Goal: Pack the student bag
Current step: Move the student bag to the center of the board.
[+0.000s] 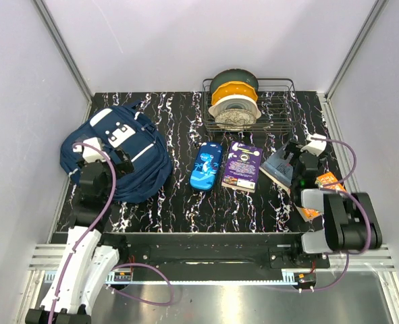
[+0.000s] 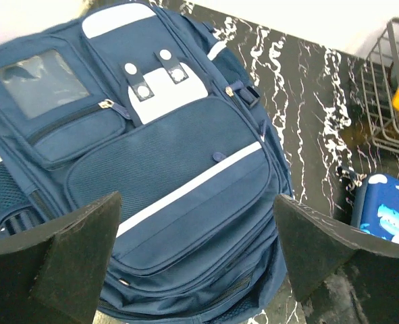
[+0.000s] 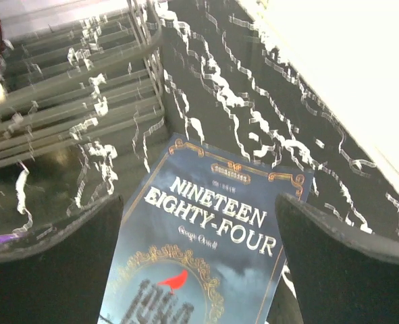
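Reading "NINETEEN EIGHTY-FOUR" on book [image 3: 209,226]; student bag [image 2: 179,169] well apart.

**Both pincers spread wide, gripping nothing**

The left arm [image 1: 91,192] stretches forward from its base at the near left. The left pincer [image 2: 199,233] tilts downward, its jaws fully apart and the dark pads [image 2: 77,250] holding nothing. The right arm [image 1: 348,223] is folded at the near right. The right pincer [image 3: 199,243] also points down, jaws just as wide and empty.
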Robot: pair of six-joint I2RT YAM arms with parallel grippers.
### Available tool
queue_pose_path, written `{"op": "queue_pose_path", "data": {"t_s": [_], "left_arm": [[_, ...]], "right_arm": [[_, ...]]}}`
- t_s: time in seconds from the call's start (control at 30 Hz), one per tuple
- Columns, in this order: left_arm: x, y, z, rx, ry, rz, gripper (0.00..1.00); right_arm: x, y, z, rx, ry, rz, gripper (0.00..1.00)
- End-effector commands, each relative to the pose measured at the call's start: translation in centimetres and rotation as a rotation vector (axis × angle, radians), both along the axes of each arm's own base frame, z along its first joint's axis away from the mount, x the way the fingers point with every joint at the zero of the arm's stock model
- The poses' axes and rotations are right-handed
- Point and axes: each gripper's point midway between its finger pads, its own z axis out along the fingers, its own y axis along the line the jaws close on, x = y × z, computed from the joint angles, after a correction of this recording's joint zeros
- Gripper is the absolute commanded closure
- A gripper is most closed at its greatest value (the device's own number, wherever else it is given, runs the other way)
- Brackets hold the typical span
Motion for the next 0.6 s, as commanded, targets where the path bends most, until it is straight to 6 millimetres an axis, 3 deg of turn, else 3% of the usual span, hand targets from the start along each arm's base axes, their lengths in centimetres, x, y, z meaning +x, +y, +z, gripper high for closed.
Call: {"op": "queue_pose_path", "data": {"t_s": [0.0, 0.03, 0.07, 0.13, 0.17, 0.2, 0.27, 0.33, 0.37, 0.43, 0.53, 0.57], "left_arm": [[-0.8, 1.9, 4.5, -0.032, -0.117, 0.12, 0.01], [-1.0, 1.7, 4.7, -0.043, -0.115, 0.11, 0.01], [-1.2, 1.3, 4.7, -0.068, -0.106, 0.098, 0.01], [-1.9, 0.4, 4.3, -0.133, -0.063, 0.074, 0.01], [-2.0, -0.2, 4.4, -0.133, -0.053, 0.036, 0.01], [-2.1, -2.1, 5.0, -0.125, -0.041, -0.09, 0.01], [-2.4, -3.2, 5.5, -0.094, -0.027, -0.171, 0.01], [-2.4, -3.7, 5.3, -0.088, -0.016, -0.203, 0.01], [-2.1, -3.7, 5.2, -0.098, -0.029, -0.199, 0.01], [-2.3, -3.9, 3.7, -0.144, 0.012, -0.187, 0.01], [-2.3, -4.8, 3.3, -0.148, 0.022, -0.238, 0.01], [-2.2, -4.7, 3.1, -0.144, 0.029, -0.232, 0.01]], "right_arm": [[0.2, -0.1, 7.3, 0.079, -0.098, -0.034, 0.0], [-0.4, 0.2, 6.7, 0.167, -0.053, -0.054, 0.0], [-0.2, 1.5, 10.2, 0.211, -0.117, 0.016, 0.0], [-0.6, 4.2, 12.2, 0.232, -0.124, 0.176, 0.0], [-1.5, 7.4, 14.4, 0.232, -0.167, 0.365, 0.0], [-1.8, 8.2, 16.4, 0.319, -0.248, 0.393, 0.0], [-2.6, 9.3, 17.7, 0.423, -0.293, 0.439, 0.0], [-2.8, 11.0, 17.8, 0.407, -0.246, 0.537, 0.0], [-2.8, 12.2, 18.8, 0.396, -0.233, 0.614, 0.0], [-2.6, 12.5, 18.1, 0.443, -0.168, 0.613, 0.0], [-2.9, 12.4, 19.9, 0.596, -0.205, 0.564, 0.0], [-3.6, 12.5, 18.7, 0.676, -0.229, 0.556, 0.0]]}}
